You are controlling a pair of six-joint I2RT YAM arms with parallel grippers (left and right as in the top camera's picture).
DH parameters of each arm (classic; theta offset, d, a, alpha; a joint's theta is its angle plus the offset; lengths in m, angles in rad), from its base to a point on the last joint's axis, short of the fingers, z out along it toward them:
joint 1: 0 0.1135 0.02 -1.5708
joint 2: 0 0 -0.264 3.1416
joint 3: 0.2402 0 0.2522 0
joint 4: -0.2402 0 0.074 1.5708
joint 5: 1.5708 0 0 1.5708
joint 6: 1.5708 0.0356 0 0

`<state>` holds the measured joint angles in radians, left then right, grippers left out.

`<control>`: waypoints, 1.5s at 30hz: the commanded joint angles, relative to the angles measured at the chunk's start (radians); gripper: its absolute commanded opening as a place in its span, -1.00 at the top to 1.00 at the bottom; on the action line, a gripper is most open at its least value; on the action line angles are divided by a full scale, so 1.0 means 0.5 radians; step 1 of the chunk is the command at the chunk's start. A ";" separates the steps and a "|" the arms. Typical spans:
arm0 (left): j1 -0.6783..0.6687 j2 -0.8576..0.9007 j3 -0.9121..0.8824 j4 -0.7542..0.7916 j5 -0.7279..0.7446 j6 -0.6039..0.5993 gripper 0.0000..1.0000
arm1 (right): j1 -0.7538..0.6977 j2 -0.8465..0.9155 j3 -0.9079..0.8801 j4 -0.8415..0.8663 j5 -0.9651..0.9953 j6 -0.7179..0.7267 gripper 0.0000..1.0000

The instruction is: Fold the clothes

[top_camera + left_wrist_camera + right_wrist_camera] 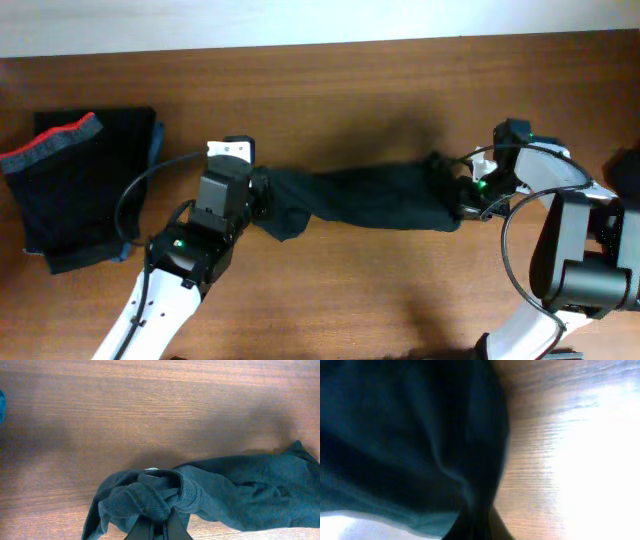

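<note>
Black garment [370, 200] is stretched across mid-frame, left gripper [264, 196] clamped on its raised left end, right gripper [463, 197] clamped on its right end.

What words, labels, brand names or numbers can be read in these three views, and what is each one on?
None: no readable text in any view.
The long black garment, the folded garment with the red-and-grey waistband and the table show no print. The right wrist view is too blurred to tell.
</note>
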<state>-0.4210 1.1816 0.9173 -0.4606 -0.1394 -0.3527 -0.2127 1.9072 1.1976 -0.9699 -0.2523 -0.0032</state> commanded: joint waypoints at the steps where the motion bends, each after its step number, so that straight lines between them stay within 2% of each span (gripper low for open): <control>1: 0.010 -0.069 0.046 -0.005 -0.030 0.148 1.00 | -0.006 -0.285 0.223 -0.119 -0.018 -0.001 0.92; 9: 0.010 -0.169 0.199 -0.106 -0.048 0.343 1.00 | -0.008 -0.784 0.639 -0.358 0.004 0.001 0.92; 17: 0.010 -0.308 0.214 -0.096 -0.272 0.345 0.99 | -0.008 -0.946 0.691 -0.434 0.072 0.001 0.92; 22: 0.031 -0.343 0.272 -0.090 -0.321 0.426 0.99 | -0.010 -1.032 0.694 -0.449 0.180 0.017 0.92; 27: 0.125 -0.343 0.315 -0.091 -0.294 0.425 0.99 | -0.010 -1.174 0.698 -0.449 0.259 0.031 0.92; 31: 0.196 -0.342 0.333 -0.095 -0.069 0.416 1.00 | -0.010 -1.312 0.699 -0.462 0.270 0.031 0.91; 36: 0.208 -0.185 0.333 -0.053 -0.043 0.402 0.99 | -0.010 -1.156 0.698 -0.443 0.268 0.031 0.90; 40: 0.243 0.121 0.333 0.209 -0.042 0.428 0.99 | -0.009 -0.814 0.698 -0.256 0.266 0.031 0.92; 43: 0.404 0.539 0.376 0.936 0.014 0.513 0.99 | -0.009 -0.539 0.736 0.240 0.201 0.031 0.92; 45: 0.512 0.682 0.549 1.022 0.188 0.477 0.99 | -0.010 -0.505 0.848 0.274 0.175 0.045 0.90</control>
<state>-0.2462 1.4235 1.0901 -0.0021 -0.1402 -0.1265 -0.2134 1.6291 1.5402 -0.8585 -0.1459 0.0044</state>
